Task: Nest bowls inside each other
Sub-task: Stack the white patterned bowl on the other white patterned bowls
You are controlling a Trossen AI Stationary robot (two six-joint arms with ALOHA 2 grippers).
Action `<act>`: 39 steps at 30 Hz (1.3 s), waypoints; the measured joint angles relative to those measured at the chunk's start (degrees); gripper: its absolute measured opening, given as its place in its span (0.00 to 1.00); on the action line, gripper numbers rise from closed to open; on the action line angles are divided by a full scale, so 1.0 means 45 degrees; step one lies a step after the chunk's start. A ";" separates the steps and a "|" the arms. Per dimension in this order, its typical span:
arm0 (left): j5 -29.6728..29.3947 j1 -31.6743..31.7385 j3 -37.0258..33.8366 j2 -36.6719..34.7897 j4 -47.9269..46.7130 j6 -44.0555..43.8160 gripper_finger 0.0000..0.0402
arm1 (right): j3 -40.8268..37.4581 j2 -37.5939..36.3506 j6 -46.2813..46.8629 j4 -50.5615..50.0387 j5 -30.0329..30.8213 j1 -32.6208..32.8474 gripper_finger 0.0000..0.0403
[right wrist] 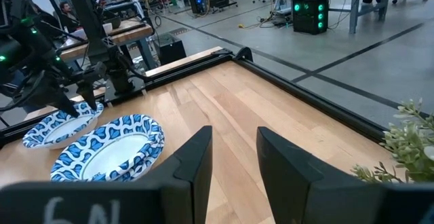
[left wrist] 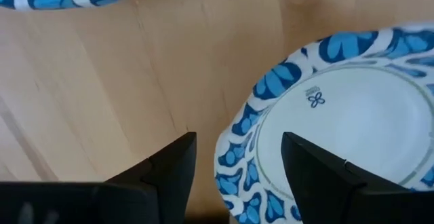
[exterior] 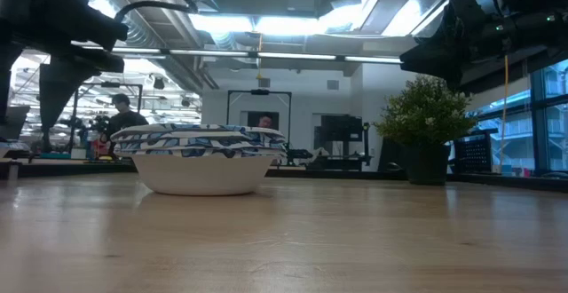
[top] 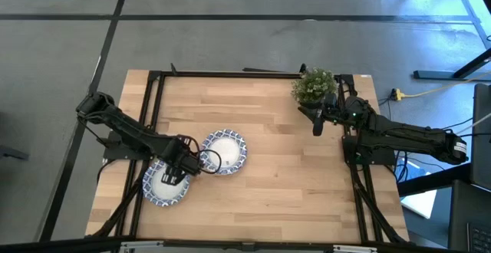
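Left gripper [top: 175,178] is positioned over one bowl's [top: 166,184] rim, jaws parted; right gripper [top: 317,127], jaws parted, is parked near plant [top: 313,85].

Table [top: 284,169]: light wood planks with a pale blond grain, bordered by a black frame [top: 230,73]. Bowls: two positions visible, one bowl [top: 225,152] and a second bowl [top: 164,182]; each is white inside with a rim of blue leaf-like shapes on white. In the left wrist view the second bowl carries a thin green ring inside its rim and a small dark flower mark. Arms: dark, near black. Left gripper [left wrist: 234,176] fingers: black. Right gripper [right wrist: 234,159] fingers: black. Potted plant [top: 313,85]: green foliage, dark pot. Floor: grey with dark lines
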 joint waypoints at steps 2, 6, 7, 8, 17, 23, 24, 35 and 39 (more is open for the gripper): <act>0.0064 0.0005 0.0000 0.0000 0.0027 -0.0255 0.52 | 0.0000 0.0001 0.0001 0.0000 0.0000 -0.0003 0.29; 0.0155 0.0005 0.0000 0.0000 0.0202 -0.0262 0.52 | -0.0001 0.0001 -0.0006 0.0000 0.0000 0.0000 0.29; 0.0205 0.0010 0.0000 0.0000 0.0350 -0.0223 0.52 | 0.0000 0.0001 -0.0010 0.0000 0.0000 -0.0003 0.29; 0.0209 0.0005 0.0005 0.0000 0.0523 -0.0218 0.52 | 0.0000 0.0001 -0.0014 0.0000 0.0000 -0.0004 0.29; 0.1035 0.0005 0.0015 0.0554 0.0925 0.1168 0.52 | 0.0000 0.0001 -0.0033 -0.0005 0.0000 -0.0002 0.29; 0.0998 0.0010 0.0015 0.1734 0.0942 0.1764 0.52 | 0.0000 -0.0003 -0.0043 -0.0010 0.0000 -0.0005 0.29; 0.0993 0.0010 0.0015 0.1885 0.0945 0.1786 0.52 | 0.0000 -0.0004 -0.0043 -0.0010 0.0000 -0.0005 0.29; 0.1004 0.0024 0.0010 0.2531 0.0937 0.1734 0.42 | 0.0000 0.0001 -0.0043 -0.0010 0.0000 -0.0005 0.29; 0.1282 0.0024 0.0010 0.2531 0.0935 0.1724 0.29 | 0.0000 -0.0002 -0.0043 -0.0015 0.0000 -0.0001 0.29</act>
